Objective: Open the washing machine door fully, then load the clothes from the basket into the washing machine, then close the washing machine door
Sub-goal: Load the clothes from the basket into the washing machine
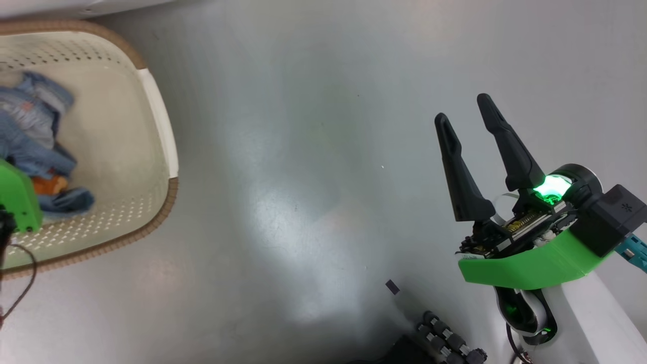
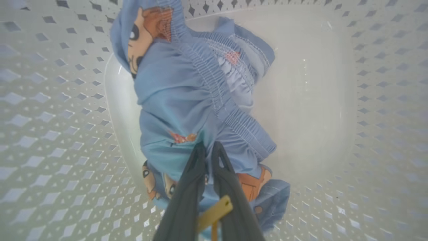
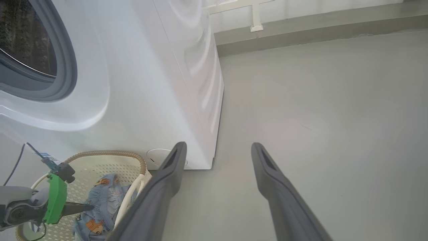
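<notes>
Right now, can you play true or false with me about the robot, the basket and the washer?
1. The left gripper is shut on the blue garment in the basket. True.
2. The right gripper is holding a sock. False: it is open and empty, above the floor.
3. The basket stands on the floor close to the washer. True.
4. The washer's door is shut over the drum. False: the opening is uncovered and its grey seal shows.
5. The basket is full to the brim. False: much of its bare bottom shows beside the garment.
</notes>
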{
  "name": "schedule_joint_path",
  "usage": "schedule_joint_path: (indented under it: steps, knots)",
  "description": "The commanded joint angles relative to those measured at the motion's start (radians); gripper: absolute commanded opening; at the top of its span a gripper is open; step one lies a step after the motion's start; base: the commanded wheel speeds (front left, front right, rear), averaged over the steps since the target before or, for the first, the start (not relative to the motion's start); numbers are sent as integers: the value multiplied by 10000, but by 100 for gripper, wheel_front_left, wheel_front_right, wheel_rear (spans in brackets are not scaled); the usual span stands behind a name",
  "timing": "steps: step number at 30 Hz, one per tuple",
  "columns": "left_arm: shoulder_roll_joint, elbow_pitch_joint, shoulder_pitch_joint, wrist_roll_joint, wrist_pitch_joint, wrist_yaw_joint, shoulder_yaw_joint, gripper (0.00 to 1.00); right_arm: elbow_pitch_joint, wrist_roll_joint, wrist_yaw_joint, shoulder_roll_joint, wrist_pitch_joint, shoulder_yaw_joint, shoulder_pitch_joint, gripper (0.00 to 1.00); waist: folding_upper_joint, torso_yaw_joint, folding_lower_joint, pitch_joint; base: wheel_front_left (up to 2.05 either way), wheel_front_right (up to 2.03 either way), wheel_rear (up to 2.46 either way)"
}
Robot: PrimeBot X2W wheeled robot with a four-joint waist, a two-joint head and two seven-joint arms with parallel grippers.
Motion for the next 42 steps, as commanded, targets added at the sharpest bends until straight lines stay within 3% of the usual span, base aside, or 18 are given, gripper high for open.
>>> schedule_joint_path:
  steps: [1, 13, 24, 32, 42]
  knots:
    - [360, -58, 45, -201, -226, 43, 300, 0, -219, -128, 73, -114, -80, 65, 279, 100, -1, 140, 0, -137, 0, 0, 0]
    - [-189, -58, 416, -1225, -1619, -289, 984, 0, -15, -88, 73, -146, -80, -218, 156, 100, -1, 684, 0, -1044, 0, 0, 0]
    - [-1024, -221, 1178, -2242, -2853, -515, 1335, 0, 334, 94, 73, -418, -80, -547, 419, 100, -1, 1190, 0, -2574, 0, 0, 0]
    - [-1366, -1200, 2234, -2830, -3326, -523, 826, 0, 520, 215, 73, -769, -80, -763, 914, 100, -1, 1518, 0, -3732, 0, 0, 0]
    - [-1210, -2625, 3722, -3257, -3810, -524, 189, 0, 710, 434, 73, -1182, -80, -1111, 1869, 100, -1, 1831, 0, -5182, 0, 0, 0]
